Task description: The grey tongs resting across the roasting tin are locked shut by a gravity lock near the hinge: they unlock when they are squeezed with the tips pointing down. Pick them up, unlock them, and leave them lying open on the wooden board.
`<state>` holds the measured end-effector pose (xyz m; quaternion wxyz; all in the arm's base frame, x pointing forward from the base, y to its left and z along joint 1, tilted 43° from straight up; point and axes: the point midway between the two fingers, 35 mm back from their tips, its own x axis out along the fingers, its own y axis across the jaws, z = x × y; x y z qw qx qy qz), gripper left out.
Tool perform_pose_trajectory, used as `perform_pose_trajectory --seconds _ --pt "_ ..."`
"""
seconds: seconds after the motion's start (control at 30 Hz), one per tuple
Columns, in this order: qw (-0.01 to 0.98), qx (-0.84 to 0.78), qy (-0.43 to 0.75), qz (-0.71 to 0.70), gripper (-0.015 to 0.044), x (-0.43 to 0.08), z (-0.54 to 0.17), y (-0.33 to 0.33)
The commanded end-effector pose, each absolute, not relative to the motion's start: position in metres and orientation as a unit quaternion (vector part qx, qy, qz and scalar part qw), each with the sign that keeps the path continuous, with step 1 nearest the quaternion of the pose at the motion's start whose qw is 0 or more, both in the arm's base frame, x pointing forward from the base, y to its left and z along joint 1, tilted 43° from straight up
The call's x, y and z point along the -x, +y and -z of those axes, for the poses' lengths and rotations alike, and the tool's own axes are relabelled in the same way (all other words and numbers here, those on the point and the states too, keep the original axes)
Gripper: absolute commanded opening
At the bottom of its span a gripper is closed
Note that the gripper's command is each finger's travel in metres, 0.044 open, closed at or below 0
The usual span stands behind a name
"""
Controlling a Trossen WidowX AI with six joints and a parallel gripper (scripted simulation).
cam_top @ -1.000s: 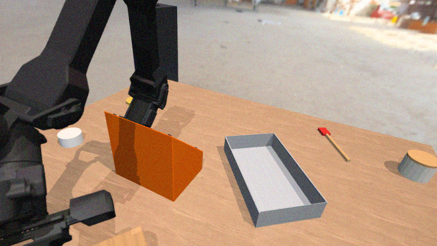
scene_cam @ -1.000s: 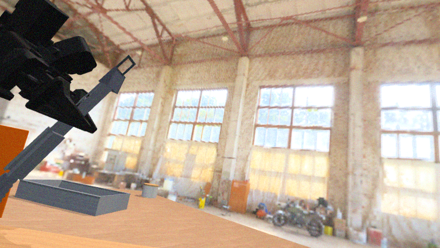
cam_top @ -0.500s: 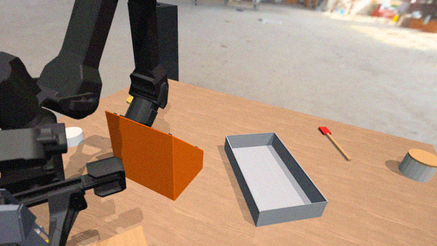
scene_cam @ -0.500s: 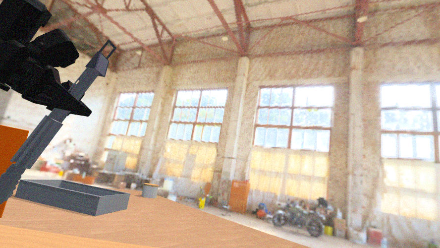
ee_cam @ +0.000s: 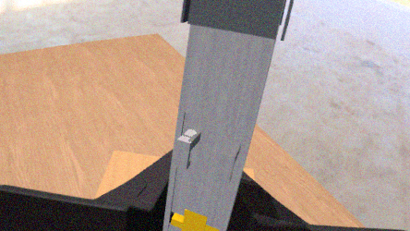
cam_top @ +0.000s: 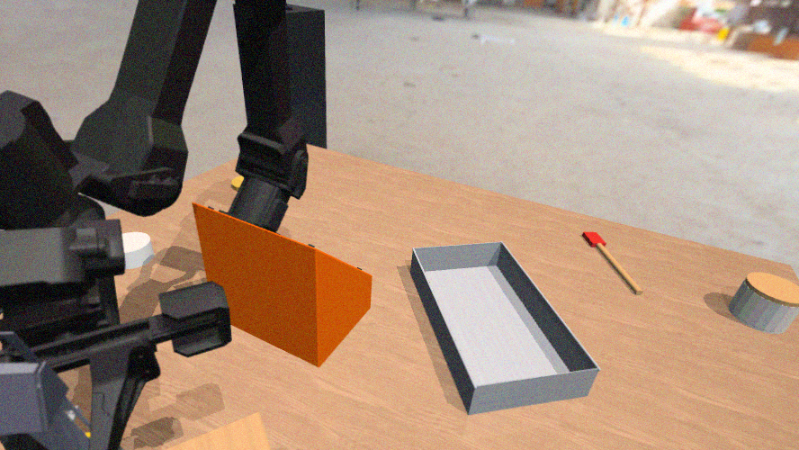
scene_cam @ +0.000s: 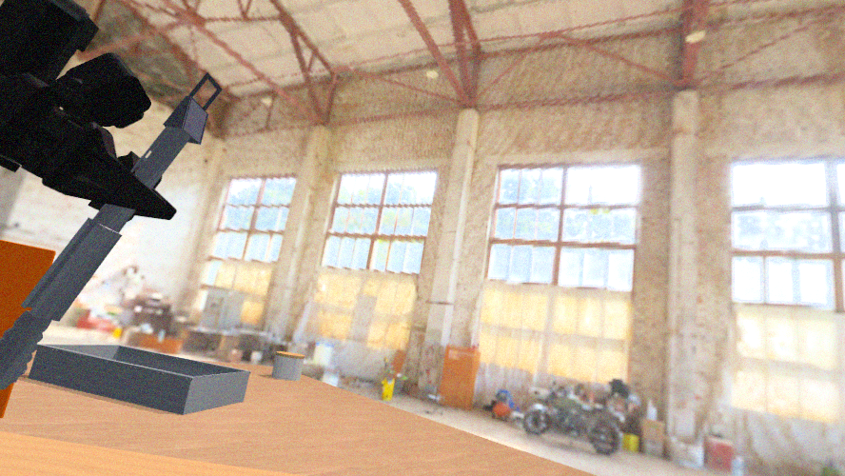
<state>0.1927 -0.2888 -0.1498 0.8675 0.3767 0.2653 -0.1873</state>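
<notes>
From my station I see the worktop [cam_top: 402, 206] [scene_cam: 295, 426] [ee_cam: 92, 92] spread beneath my black arm [cam_top: 156, 134] [scene_cam: 35, 124]. My fingers [cam_top: 109, 391] [scene_cam: 156, 204] are closed around the grey tongs [cam_top: 19, 396] [scene_cam: 91, 260] [ee_cam: 219, 92], which I have raised clear of the roasting tin [cam_top: 531, 385] [scene_cam: 218, 389], steeply tilted, looped end up and ridged end down. The orange wedge-shaped holder [cam_top: 263, 284] [scene_cam: 20, 277] stands beside the tin, and the wooden board [cam_top: 234, 436] [scene_cam: 88, 452] [ee_cam: 125, 171] lies flat. Past the tin I have a lidded canister [cam_top: 763, 307] [scene_cam: 287, 367] and a red-headed spatula [cam_top: 617, 265].
</notes>
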Motion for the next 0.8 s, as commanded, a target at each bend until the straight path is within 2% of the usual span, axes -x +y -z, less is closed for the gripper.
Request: perform_pose_trajectory --seconds 0.0,0.77 --pt "0.868 -0.377 0.263 0.187 -0.0150 -0.1931 0.1487 -0.2894" --pt "0.860 -0.384 0.281 0.184 -0.0150 -0.1959 0.1580 -0.2923"
